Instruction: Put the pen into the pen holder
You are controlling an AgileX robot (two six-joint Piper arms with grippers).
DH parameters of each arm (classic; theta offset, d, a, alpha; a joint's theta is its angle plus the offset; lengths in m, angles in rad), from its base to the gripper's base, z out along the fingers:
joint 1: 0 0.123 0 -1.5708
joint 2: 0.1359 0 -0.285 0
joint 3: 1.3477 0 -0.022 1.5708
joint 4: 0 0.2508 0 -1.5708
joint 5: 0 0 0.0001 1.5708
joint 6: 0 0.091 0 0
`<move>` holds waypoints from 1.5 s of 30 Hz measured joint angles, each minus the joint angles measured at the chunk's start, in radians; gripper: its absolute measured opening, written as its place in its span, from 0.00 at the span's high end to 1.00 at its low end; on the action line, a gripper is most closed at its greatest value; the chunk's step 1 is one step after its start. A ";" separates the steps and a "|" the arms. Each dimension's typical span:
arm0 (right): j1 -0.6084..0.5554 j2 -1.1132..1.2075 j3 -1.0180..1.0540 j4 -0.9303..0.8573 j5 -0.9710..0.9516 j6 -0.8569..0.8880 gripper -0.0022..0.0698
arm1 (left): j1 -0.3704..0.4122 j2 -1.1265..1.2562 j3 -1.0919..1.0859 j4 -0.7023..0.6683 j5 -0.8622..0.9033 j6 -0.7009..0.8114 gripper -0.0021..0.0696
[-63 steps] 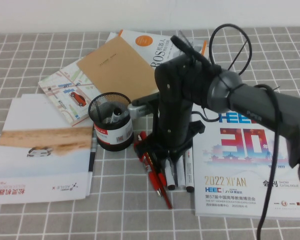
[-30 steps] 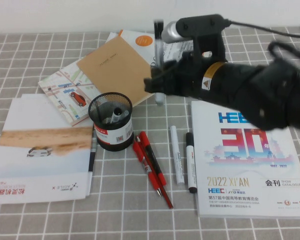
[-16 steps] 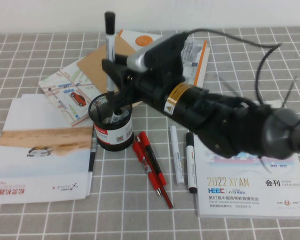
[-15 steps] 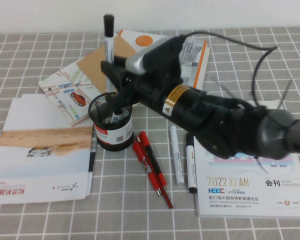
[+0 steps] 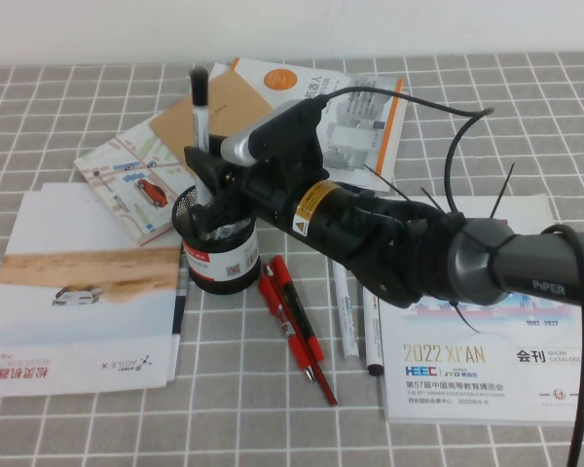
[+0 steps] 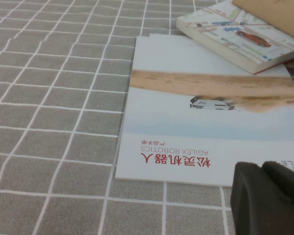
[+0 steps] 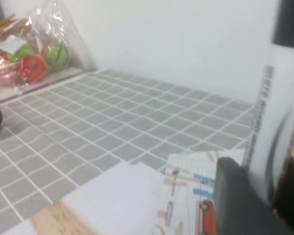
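My right gripper (image 5: 203,173) is shut on the pen (image 5: 199,112), a thick white marker with a black cap on top. It holds the pen upright, with the lower end dipping inside the rim of the pen holder (image 5: 220,255), a black mesh cup with a red-and-white label. Another marker stands inside the cup. In the right wrist view the pen (image 7: 278,93) stands between the black fingers (image 7: 235,196) of my right gripper (image 7: 264,188). My left gripper (image 6: 262,169) hangs shut and empty in front of the white brochure (image 6: 196,112), out of the high view.
Two red pens (image 5: 294,316), a white-capped marker (image 5: 345,316) and a black-capped marker (image 5: 373,341) lie right of the cup. Books lie behind it (image 5: 136,170), a brochure to its left (image 5: 78,292) and a catalogue to the right (image 5: 487,360). My right arm (image 5: 399,243) spans the middle.
My right gripper has carried the pen left and upward. Its lower end now sits inside the holder's rim.
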 joint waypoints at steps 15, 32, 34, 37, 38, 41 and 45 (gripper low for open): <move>0.000 -0.225 0.077 0.008 0.132 0.002 0.91 | 0.000 0.000 0.000 0.000 0.000 0.000 0.97; -0.029 -1.007 0.616 -0.062 0.291 0.004 0.99 | 0.000 0.000 0.000 0.000 0.000 0.000 0.97; -0.029 -1.066 0.641 -0.075 0.380 0.004 0.99 | 0.000 0.000 0.000 0.000 0.000 0.000 0.97; -0.029 -1.146 0.686 -0.142 0.516 0.004 0.99 | 0.000 0.000 0.000 0.000 0.000 0.000 0.97; -0.029 -1.169 0.700 -0.163 0.551 0.004 0.99 | 0.000 0.000 0.000 0.000 0.000 0.000 0.97; -0.029 -1.237 0.743 -0.194 0.637 0.004 0.99 | 0.000 0.000 0.000 0.000 0.000 0.000 0.97; -0.029 -1.334 0.792 -0.201 0.730 0.004 0.99 | 0.000 0.000 0.000 0.000 0.000 0.000 0.97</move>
